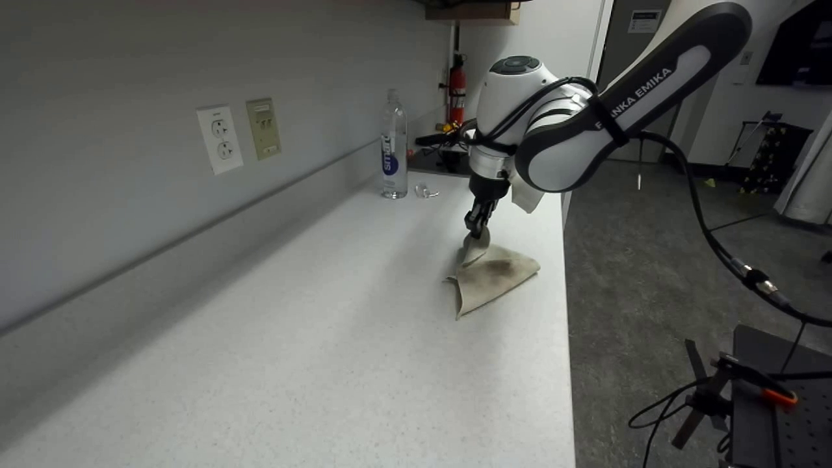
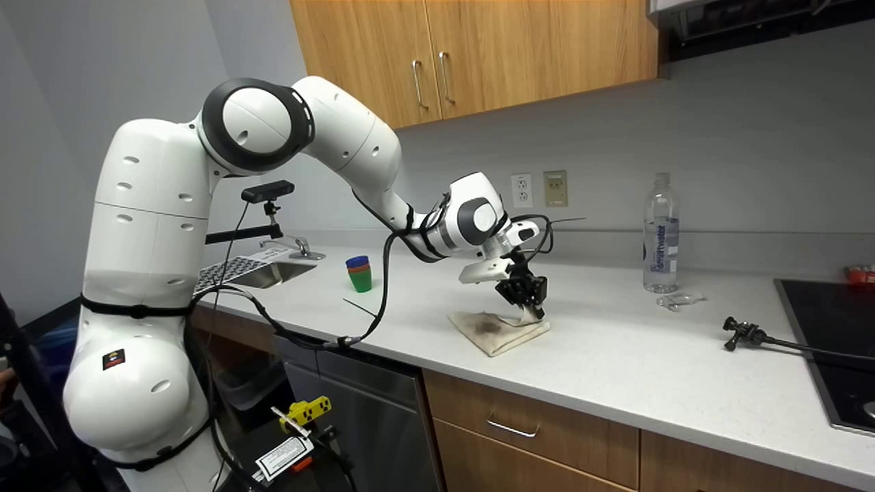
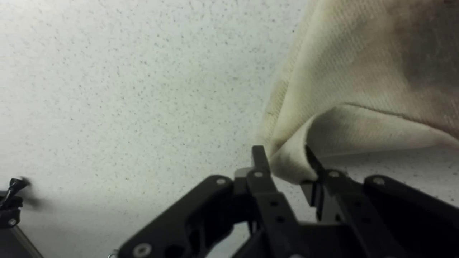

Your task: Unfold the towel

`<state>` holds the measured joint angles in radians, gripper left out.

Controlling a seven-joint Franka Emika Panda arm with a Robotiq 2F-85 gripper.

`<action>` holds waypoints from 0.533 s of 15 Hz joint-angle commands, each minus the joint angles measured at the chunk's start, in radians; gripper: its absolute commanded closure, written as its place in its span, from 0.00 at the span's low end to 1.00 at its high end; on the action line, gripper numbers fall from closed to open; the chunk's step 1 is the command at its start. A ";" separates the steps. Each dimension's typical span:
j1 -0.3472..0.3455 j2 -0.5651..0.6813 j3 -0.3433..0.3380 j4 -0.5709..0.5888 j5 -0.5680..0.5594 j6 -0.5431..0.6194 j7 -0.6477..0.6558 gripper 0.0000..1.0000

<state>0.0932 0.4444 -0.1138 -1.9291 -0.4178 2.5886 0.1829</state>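
Low over the white counter (image 1: 292, 364), see gripper (image 3: 287, 159) pointing down at towel (image 3: 369, 71). Find fingers (image 3: 260, 159) near each other, w/ narrow gap btw them & raised curl of towel in it; can't make out firm pinch vs. loose touch. In wrist view, find rest of towel btw 1 & 2 o'clock from gripper. In both exterior views, see it lying folded on counter, w/ one part lifted to gripper & a dk. patch on top. In an exterior view, going by gripper, trace arm (image 2: 359, 137) up btw 10 & 11 o'clock. Spot clear smartwater btl (image 2: 660, 249) upright at 2, small clear item (image 2: 680, 301) lying near its base; black knobbed fitting (image 2: 745, 333) at approx 3, cooktop (image 2: 847, 389) at 3 too, farther out. Spot cup stack (image 2: 359, 277), blue/orange/green top to bottom, just past 9; sink (image 2: 273, 275) near 9, farther out. See outlet (image 2: 521, 190) & tan plate (image 2: 556, 188) side by side on wall (image 2: 752, 150) at approx 12, w/ wood cabinet (image 2: 492, 55) higher up, just short of 12.
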 commanded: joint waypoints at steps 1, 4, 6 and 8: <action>0.033 0.008 -0.034 0.027 -0.022 0.001 0.058 0.99; 0.054 -0.027 -0.037 0.022 -0.008 -0.047 0.112 1.00; 0.059 -0.076 -0.023 0.004 0.017 -0.124 0.128 1.00; 0.075 -0.132 -0.020 -0.018 -0.004 -0.218 0.159 1.00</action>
<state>0.1362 0.4034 -0.1287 -1.9138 -0.4168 2.4965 0.3011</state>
